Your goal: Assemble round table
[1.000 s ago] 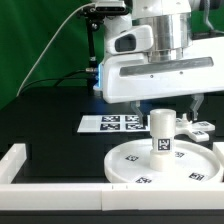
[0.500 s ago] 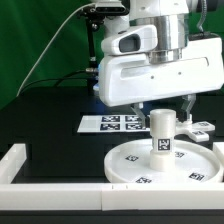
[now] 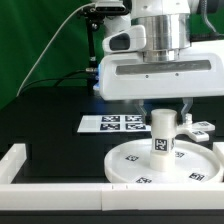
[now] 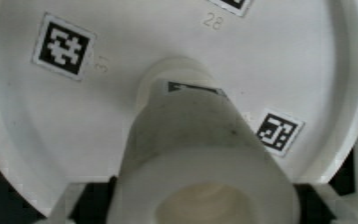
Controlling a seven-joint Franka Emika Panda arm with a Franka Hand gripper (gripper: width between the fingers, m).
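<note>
The round disc lies flat on the black table at the front right. The short cylindrical leg stands upright on its central hub. My gripper hangs directly over the leg's top with its jaws on either side. In the wrist view the leg fills the space between the two dark fingers, and the disc with its tags lies below. The jaws have closed, pressing on the leg. The small cross-shaped foot lies just behind the disc on the exterior view's right.
The marker board lies behind the disc. Long white border rails run along the front and the exterior view's left. A cable hangs at the back left.
The hand has turned about its vertical axis above the leg, from skewed to squared up. The leg has turned a little; the disc has not visibly moved.
</note>
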